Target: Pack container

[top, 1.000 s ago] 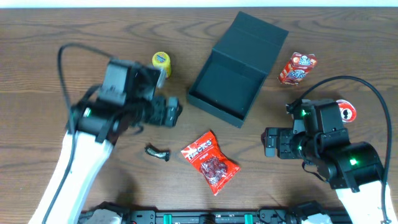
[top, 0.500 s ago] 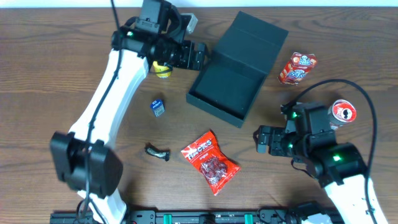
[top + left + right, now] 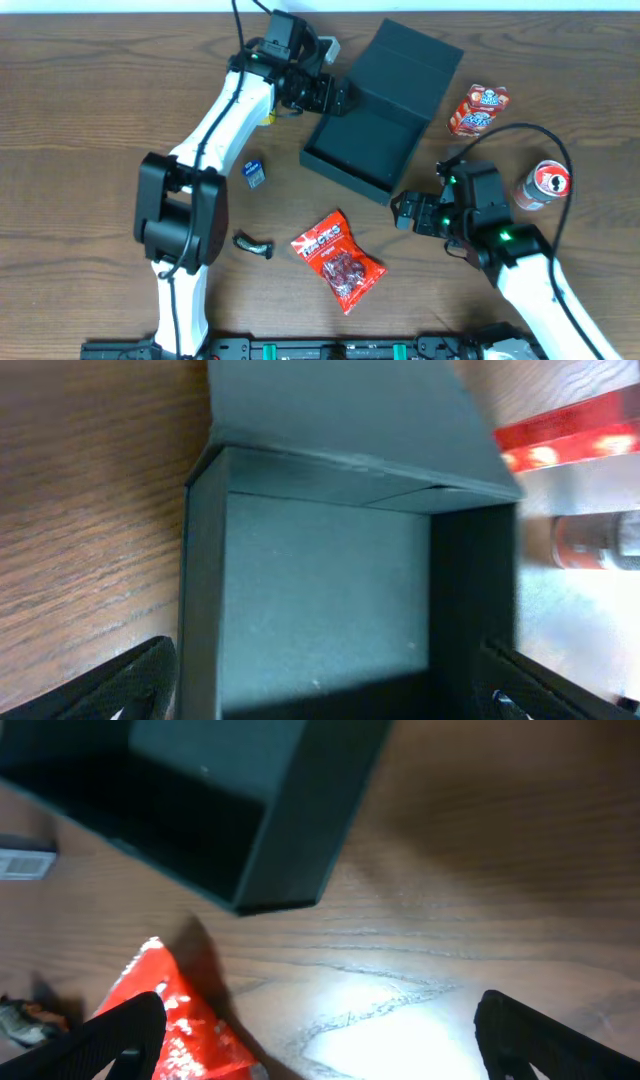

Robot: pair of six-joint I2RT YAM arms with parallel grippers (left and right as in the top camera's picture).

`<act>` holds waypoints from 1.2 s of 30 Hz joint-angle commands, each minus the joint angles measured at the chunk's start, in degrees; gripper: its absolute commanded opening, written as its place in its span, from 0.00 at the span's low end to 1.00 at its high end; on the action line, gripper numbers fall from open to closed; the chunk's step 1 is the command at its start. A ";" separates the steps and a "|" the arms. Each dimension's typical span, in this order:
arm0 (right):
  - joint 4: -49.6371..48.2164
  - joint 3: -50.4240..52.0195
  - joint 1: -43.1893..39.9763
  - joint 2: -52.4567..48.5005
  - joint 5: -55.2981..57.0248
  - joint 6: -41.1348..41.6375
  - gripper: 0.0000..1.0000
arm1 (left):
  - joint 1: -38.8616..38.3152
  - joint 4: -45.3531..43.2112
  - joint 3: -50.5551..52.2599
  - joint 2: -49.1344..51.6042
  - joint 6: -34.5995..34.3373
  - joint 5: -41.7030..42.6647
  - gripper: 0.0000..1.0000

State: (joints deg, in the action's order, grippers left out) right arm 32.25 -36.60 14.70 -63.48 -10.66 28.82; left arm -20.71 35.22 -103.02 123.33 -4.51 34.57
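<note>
Left gripper [image 3: 338,99] is held wide, empty, over the container [image 3: 362,142] at the far edge; right gripper [image 3: 401,212], also wide, is beside the container's near-right corner.

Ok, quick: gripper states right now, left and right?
Left gripper: open, empty, at the container.
Right gripper: open, holding nothing.
</note>
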 commanded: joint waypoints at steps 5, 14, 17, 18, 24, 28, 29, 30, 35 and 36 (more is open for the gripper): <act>-3.10 0.50 0.00 -7.45 -0.35 3.45 0.99 | 0.09 -1.62 -1.42 3.06 0.02 -2.80 0.95; -8.74 0.50 0.00 -8.59 -0.09 3.96 0.99 | -0.11 2.29 -1.42 3.06 -3.08 -2.97 0.95; -9.35 0.50 -0.07 -8.59 2.34 3.96 0.99 | -0.33 4.37 -1.42 3.04 -7.19 -2.99 0.95; -9.35 0.50 -0.07 -8.59 3.98 4.00 0.99 | -0.39 4.96 -1.42 3.04 -7.82 -2.99 0.95; -11.54 0.50 -0.59 -8.59 7.72 6.25 0.99 | -0.96 9.53 -1.42 2.97 -8.39 -1.88 0.95; -14.73 0.50 -1.09 -8.66 7.91 5.95 0.99 | -1.11 12.44 -1.42 2.93 -8.41 -1.44 0.95; -15.50 0.50 -1.27 -8.66 8.00 5.60 0.99 | -1.14 13.07 -1.42 2.89 -8.39 -1.29 0.95; -16.22 0.50 -1.51 -8.72 8.87 5.60 0.99 | -1.18 13.97 -1.42 2.71 -8.39 -1.31 0.95; -16.85 0.50 -3.65 -8.98 11.74 6.14 0.99 | -1.18 17.05 -1.42 1.01 -8.35 -2.14 0.95; -16.81 0.50 -4.35 -8.98 11.74 6.34 0.99 | -1.18 17.27 -1.42 0.31 -8.35 -3.10 0.95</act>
State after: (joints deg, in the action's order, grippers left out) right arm 15.51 -36.36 11.86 -72.01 -1.21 34.15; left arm -21.82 51.88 -103.02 126.08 -12.27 32.53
